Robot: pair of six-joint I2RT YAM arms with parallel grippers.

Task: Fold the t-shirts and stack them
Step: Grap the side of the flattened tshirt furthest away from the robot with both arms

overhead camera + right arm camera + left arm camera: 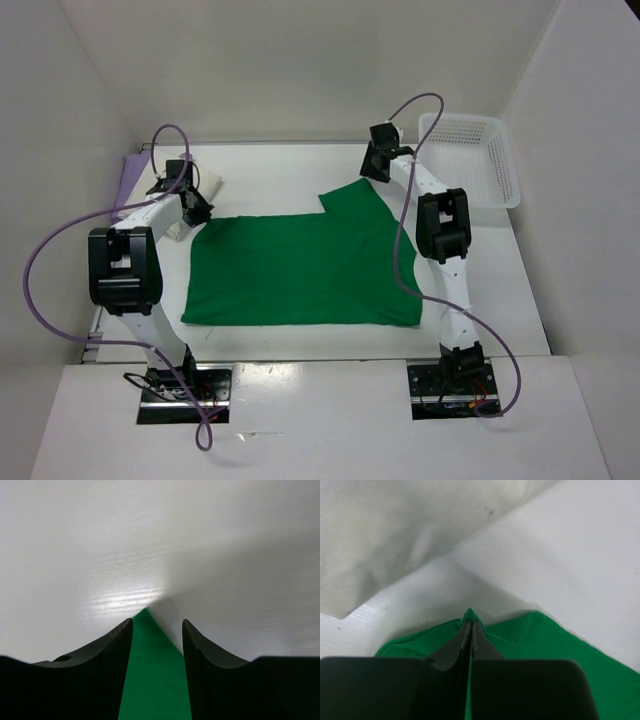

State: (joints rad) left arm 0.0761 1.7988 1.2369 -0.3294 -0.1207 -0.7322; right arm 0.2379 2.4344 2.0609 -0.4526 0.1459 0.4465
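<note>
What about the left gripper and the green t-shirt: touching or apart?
Touching. The left wrist view shows the left gripper shut, with a raised peak of the green t-shirt pinched between its fingertips.

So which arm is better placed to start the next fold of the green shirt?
Probably left. On the left arm the jaws are shut on the far-left corner of the green shirt, ready to lift it over. On the right arm the jaws stand open around its far-right corner, gripping nothing.
</note>
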